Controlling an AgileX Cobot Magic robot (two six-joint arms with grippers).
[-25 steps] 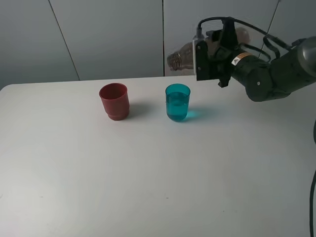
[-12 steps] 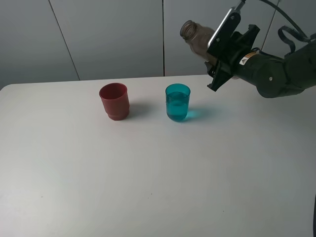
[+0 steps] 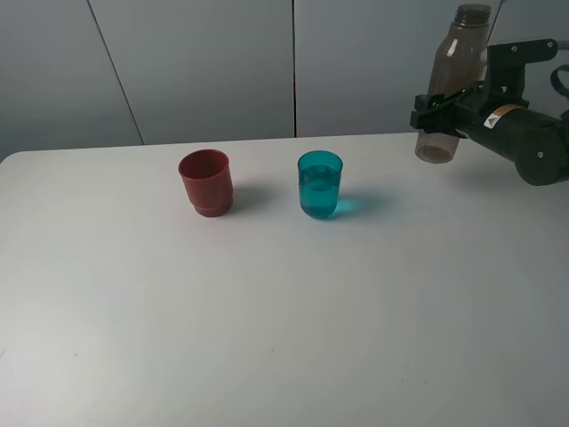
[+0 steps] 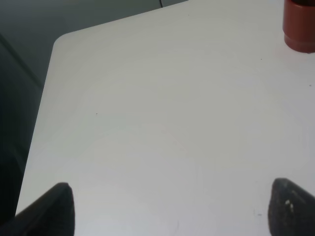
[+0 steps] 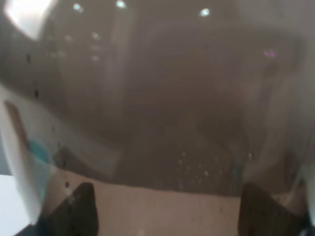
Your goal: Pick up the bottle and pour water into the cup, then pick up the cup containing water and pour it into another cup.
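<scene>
Two pincers noted. Right pincer is closed on the bottle, clamping its lower body. The bottle stands upright, neck uppermost and uncapped, over the far right of the counter; whether its base touches the surface cannot be determined. In the right wrist view the smoky bottle wall fills the frame between the fingertips. Left pincer is spread wide with nothing between its jaws, above bare counter. Teal cup, with water inside, stands upright left of the bottle, apart from it. Red cup stands upright further left, apart from the teal cup.
</scene>
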